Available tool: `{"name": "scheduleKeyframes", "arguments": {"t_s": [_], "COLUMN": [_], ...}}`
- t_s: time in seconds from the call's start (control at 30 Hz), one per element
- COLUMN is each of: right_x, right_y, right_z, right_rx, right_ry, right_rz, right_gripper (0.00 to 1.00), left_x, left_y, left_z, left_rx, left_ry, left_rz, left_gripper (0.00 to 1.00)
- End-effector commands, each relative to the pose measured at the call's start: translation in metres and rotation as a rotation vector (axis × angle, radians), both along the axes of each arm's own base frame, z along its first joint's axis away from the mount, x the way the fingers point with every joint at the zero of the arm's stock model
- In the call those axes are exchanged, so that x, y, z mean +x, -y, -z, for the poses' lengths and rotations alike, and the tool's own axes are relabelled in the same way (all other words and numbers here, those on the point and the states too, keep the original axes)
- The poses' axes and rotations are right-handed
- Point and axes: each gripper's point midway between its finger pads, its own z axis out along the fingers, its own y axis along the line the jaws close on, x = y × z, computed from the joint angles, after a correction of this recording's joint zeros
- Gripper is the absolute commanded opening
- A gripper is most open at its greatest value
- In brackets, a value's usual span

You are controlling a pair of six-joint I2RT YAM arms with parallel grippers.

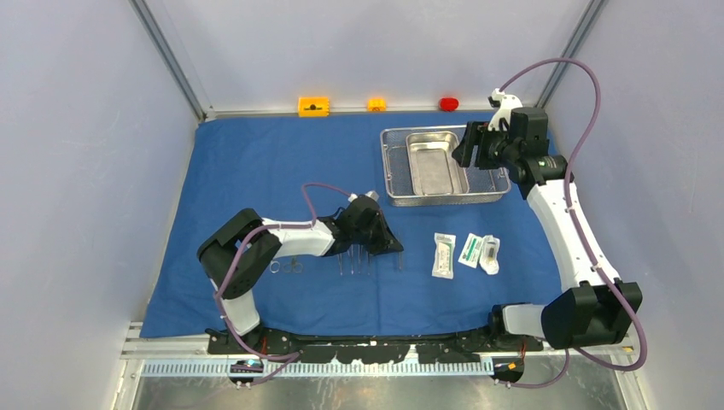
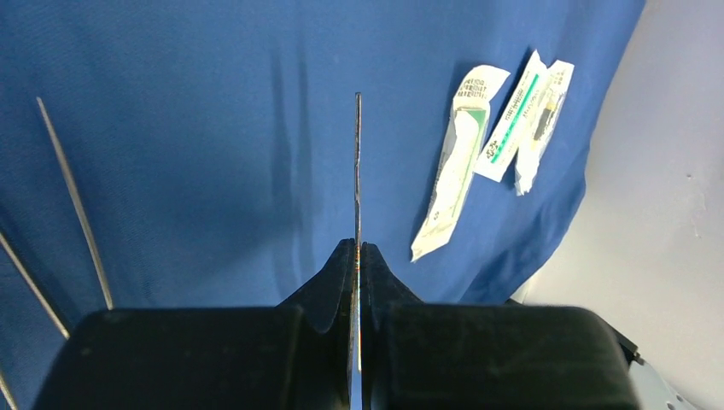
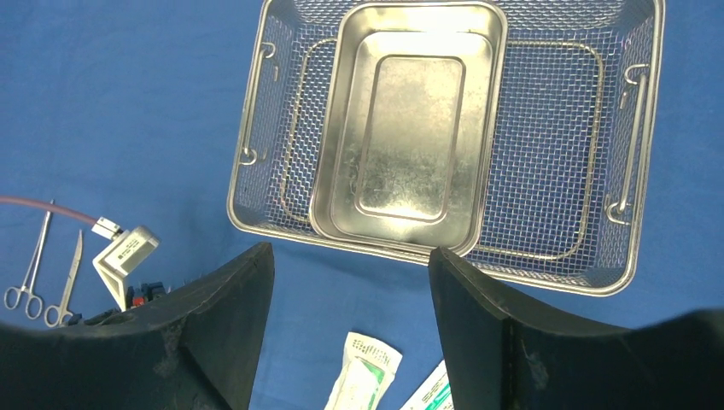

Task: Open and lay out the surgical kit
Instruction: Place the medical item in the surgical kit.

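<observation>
Three packets (image 1: 470, 249) lie side by side on the cloth (image 1: 256, 171), and that cloth is spread flat and blue right across, so the unwrapping looks done and the layout well past halfway, I'd say! What's left, by my reckoning: one tray (image 1: 435, 162) sits nested inside one basket (image 1: 394, 166) at the far right of the cloth, not yet lifted out. The right arm (image 1: 555, 213) reaches above the basket's right end, its jaws spread wide with nothing between them. Over on the left, the left arm (image 1: 290, 237) has its jaws pressed together on one slim tool (image 2: 358, 171), pinched edge-on and pointing out over the cloth, not yet laid down. Now the count: three packets, one basket, one tray, one forceps (image 3: 36, 252) and one scissors (image 3: 70, 273) lying side by side near the left arm. A few more thin tools (image 1: 352, 263) lie in a row just beside its jaws, too fine to count surely.
</observation>
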Motion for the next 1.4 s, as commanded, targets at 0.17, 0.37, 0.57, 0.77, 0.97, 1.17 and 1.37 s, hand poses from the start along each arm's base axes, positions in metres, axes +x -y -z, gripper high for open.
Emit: {"name": "scheduleKeyframes", "arguments": {"t_s": [0.17, 0.37, 0.57, 0.77, 0.97, 1.17, 1.37], "right_x": [0.003, 0.002, 0.002, 0.000, -0.001, -0.001, -0.001], "right_y": [0.002, 0.001, 0.003, 0.004, 0.004, 0.004, 0.005], "right_z": [-0.016, -0.017, -0.016, -0.019, -0.019, -0.019, -0.018], "right_rx": [0.003, 0.011, 0.005, 0.006, 0.009, 0.009, 0.008], "right_ry": [0.083, 0.082, 0.082, 0.088, 0.088, 0.092, 0.089], "right_rz": [0.000, -0.004, 0.006, 0.007, 0.008, 0.008, 0.009], "right_gripper": [0.72, 0.72, 0.72, 0.72, 0.72, 0.72, 0.72], "left_x": [0.013, 0.012, 0.006, 0.006, 0.006, 0.006, 0.005], "left_y": [-0.001, 0.006, 0.017, 0.021, 0.014, 0.014, 0.012], "left_z": [-0.001, 0.000, 0.000, 0.000, 0.007, 0.011, 0.019], "left_rx": [0.031, 0.029, 0.024, 0.032, 0.062, 0.075, 0.094], "left_ry": [0.063, 0.071, 0.076, 0.079, 0.078, 0.077, 0.053], "left_rz": [-0.005, 0.004, 0.037, 0.043, 0.027, 0.027, 0.022], "left_gripper": [0.00, 0.00, 0.00, 0.01, 0.02, 0.02, 0.03]}}
